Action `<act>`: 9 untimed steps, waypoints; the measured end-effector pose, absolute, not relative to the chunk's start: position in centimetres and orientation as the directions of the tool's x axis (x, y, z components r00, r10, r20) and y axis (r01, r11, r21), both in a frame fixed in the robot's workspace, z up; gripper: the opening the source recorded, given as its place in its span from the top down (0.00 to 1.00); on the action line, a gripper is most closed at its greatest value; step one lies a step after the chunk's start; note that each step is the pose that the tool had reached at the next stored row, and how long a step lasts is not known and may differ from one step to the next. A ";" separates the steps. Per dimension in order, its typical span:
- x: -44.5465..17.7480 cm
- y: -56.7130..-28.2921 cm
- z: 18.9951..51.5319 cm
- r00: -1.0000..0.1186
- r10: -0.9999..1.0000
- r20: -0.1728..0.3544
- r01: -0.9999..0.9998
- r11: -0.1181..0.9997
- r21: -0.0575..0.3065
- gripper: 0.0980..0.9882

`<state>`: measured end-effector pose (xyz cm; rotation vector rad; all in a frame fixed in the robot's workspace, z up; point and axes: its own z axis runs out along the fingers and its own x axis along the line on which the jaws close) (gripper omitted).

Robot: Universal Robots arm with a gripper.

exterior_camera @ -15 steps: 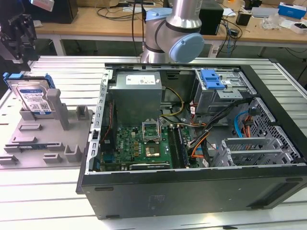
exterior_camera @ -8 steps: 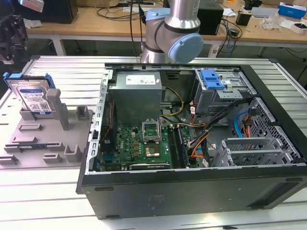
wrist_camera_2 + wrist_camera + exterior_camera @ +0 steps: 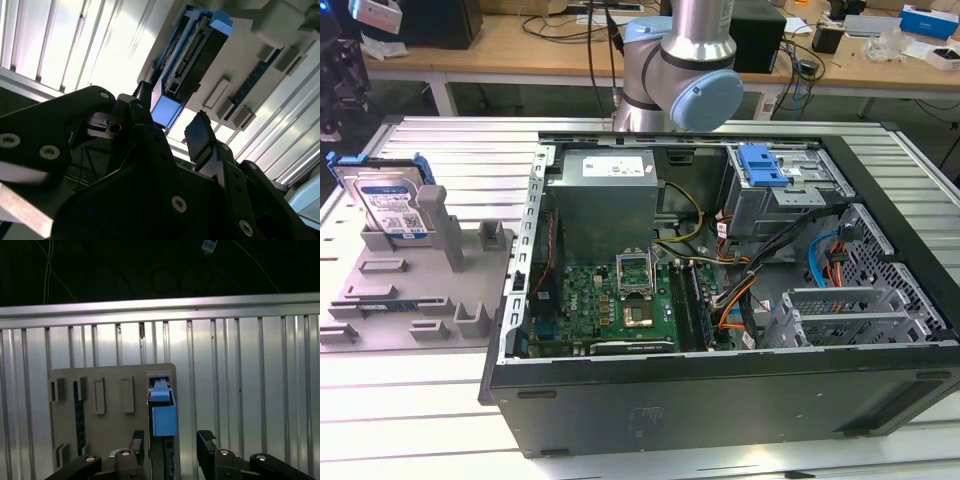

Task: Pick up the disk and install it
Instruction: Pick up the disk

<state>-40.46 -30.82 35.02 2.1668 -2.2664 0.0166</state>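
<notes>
The disk (image 3: 390, 205) is a silver drive with a white-and-blue label in a blue rail. It stands on edge in a slot of the grey fixture plate (image 3: 420, 290) at the exterior view's left. In both wrist views I look along my gripper (image 3: 171, 442) at the disk's blue end (image 3: 163, 417). The gripper is open. Its two black fingers (image 3: 206, 440) straddle the line of the disk without touching it, and the disk lies nearer one finger. The second wrist view shows the disk (image 3: 192, 55) beyond the open gripper (image 3: 172, 122).
An open computer case (image 3: 720, 400) fills the middle and the exterior view's right. Inside are a grey power-supply box (image 3: 605, 195), a green motherboard (image 3: 620, 300), cables, and a drive cage with a blue latch (image 3: 760, 165). The arm's base (image 3: 680, 70) stands behind the case on the ribbed metal table (image 3: 410, 420).
</notes>
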 end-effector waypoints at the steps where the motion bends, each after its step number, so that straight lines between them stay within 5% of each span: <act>1: -40.5 -30.8 35.0 -0.044 -0.999 0.012 -0.999 0.044 -0.003 0.50; 9: -40.5 -30.9 34.8 -0.043 -0.999 0.012 -0.999 0.043 -0.003 0.50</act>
